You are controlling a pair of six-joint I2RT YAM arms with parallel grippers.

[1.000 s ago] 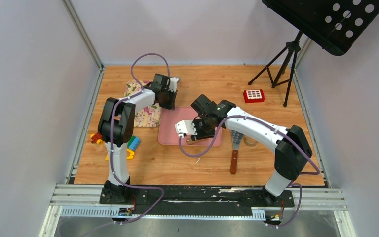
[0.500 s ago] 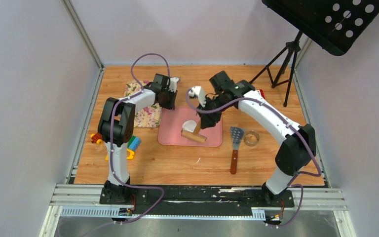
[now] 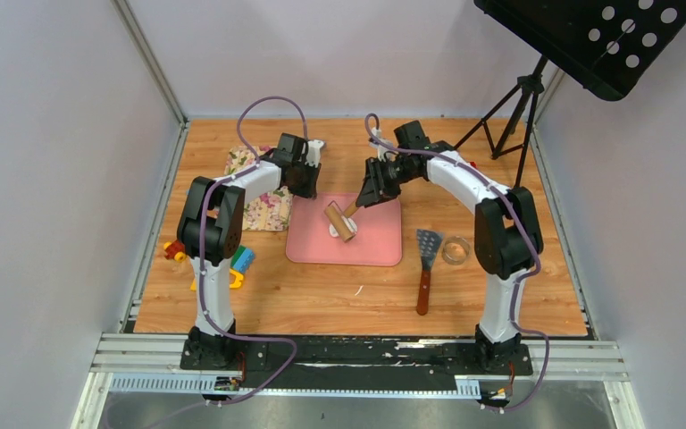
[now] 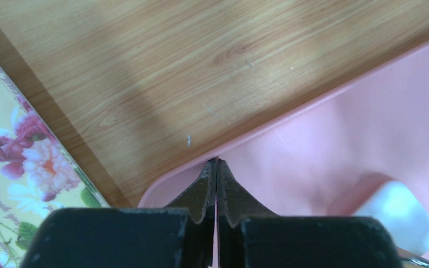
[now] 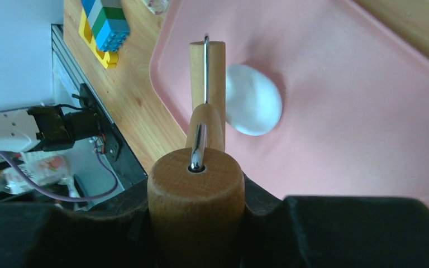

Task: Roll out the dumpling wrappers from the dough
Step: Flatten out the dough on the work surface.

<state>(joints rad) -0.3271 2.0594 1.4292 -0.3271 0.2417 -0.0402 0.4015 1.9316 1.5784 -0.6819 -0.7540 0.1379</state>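
Right wrist: my right gripper [image 5: 195, 192] clamps the rolling pin [image 5: 206, 72] by its handle, roller over the dough [image 5: 252, 99].
The dough sits on the pink mat [image 5: 368, 111]. I'd centre the roller over it and press evenly. My left gripper [image 4: 217, 173], pinched shut, rests at the mat's corner.

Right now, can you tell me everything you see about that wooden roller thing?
The roller is pale, smooth wood: a short drum joined by a thin metal rod to a fat round handle. The right gripper is shut on the handle, tilting it down. The drum is over the white dough lump.
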